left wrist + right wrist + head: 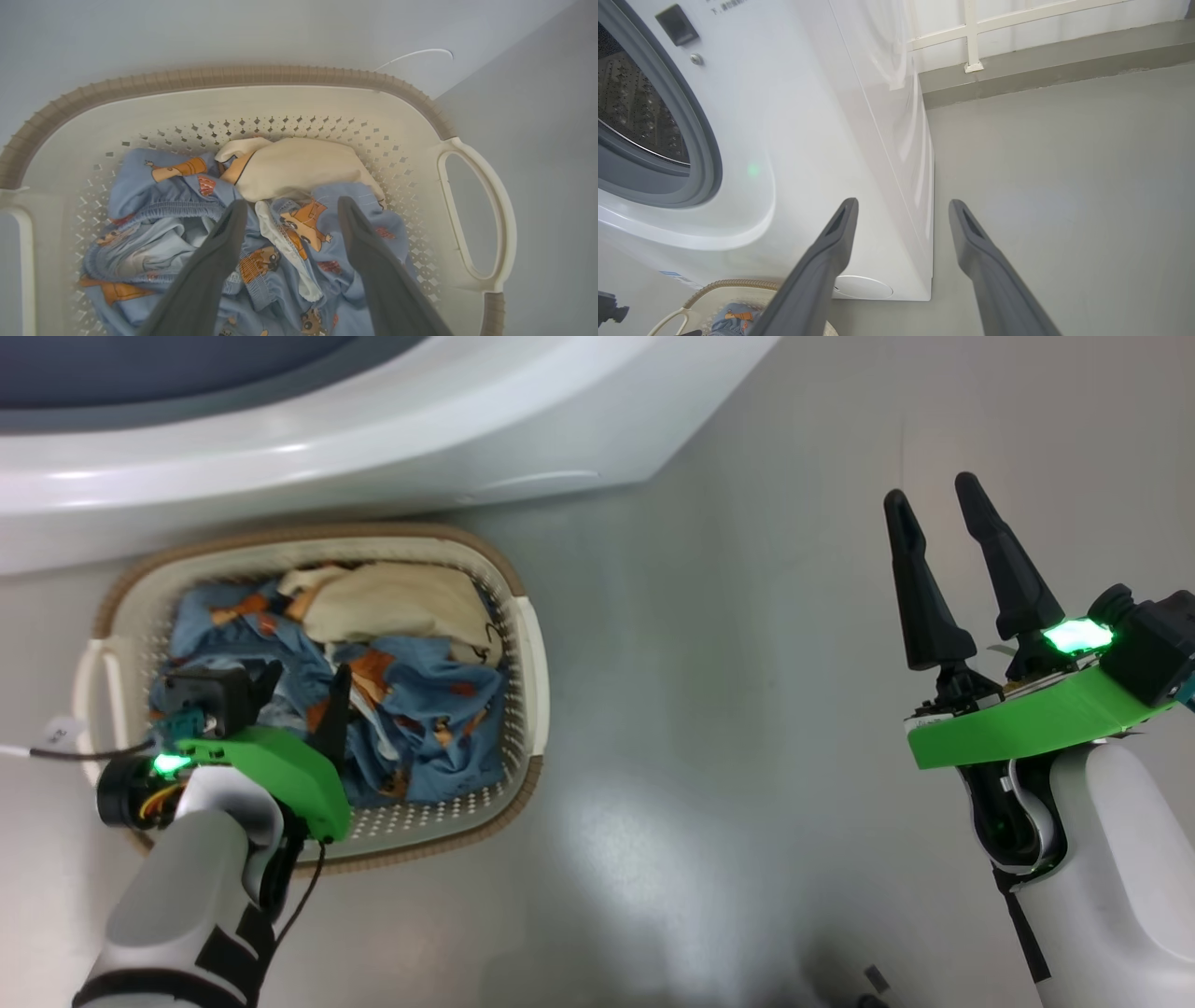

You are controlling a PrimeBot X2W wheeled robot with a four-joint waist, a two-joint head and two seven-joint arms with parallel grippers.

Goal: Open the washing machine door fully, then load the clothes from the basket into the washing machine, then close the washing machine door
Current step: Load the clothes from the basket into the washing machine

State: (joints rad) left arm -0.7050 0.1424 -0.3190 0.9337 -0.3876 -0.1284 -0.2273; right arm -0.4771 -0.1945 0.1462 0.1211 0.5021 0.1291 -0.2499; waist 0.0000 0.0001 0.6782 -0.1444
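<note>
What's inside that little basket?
Light-blue printed clothes and a cream cloth; the left gripper reaches in, fingers apart. Anything beneath the pile is hidden.

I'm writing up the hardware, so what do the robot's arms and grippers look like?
The left gripper and right gripper each have two long, tapered, matte-black fingers on a bright green plastic bracket with a glowing green light. The forearms are rounded pale-grey shells. A thin black cable runs off the left wrist, and black bands wrap the left forearm.
</note>
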